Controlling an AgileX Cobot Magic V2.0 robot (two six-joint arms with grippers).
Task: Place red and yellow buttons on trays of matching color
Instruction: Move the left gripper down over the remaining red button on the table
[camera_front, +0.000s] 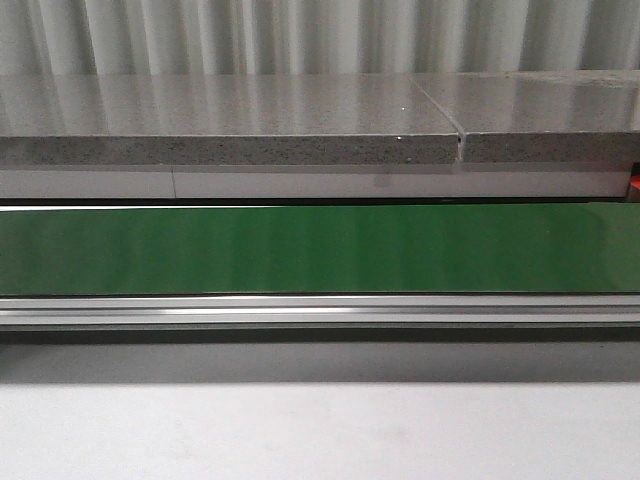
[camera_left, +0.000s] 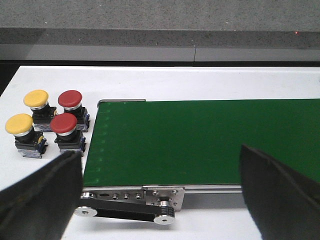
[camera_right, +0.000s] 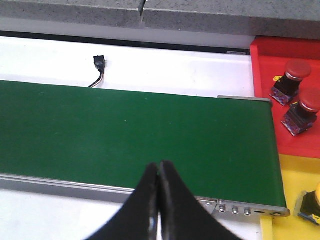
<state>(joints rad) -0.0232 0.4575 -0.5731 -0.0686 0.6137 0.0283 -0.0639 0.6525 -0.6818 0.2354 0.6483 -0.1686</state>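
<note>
Left wrist view shows four buttons (camera_left: 49, 121) waiting beside the belt (camera_left: 200, 142), past the left pincer's (camera_left: 160, 195) spread-wide tips. Right pincer (camera_right: 159, 200) is pressed together, empty. Next job, I think: grab one button.

Two yellow buttons (camera_left: 27, 117) and two red buttons (camera_left: 66, 112) stand clustered upright; two red ones on red tray (camera_right: 265, 65).

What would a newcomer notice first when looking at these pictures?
The wide green conveyor belt fills every view. Off one end of it, four mushroom-head push buttons, two yellow and two red, stand grouped on the white table. At the other end lies a red plastic tray holding two red buttons, beside a yellow tray.
</note>
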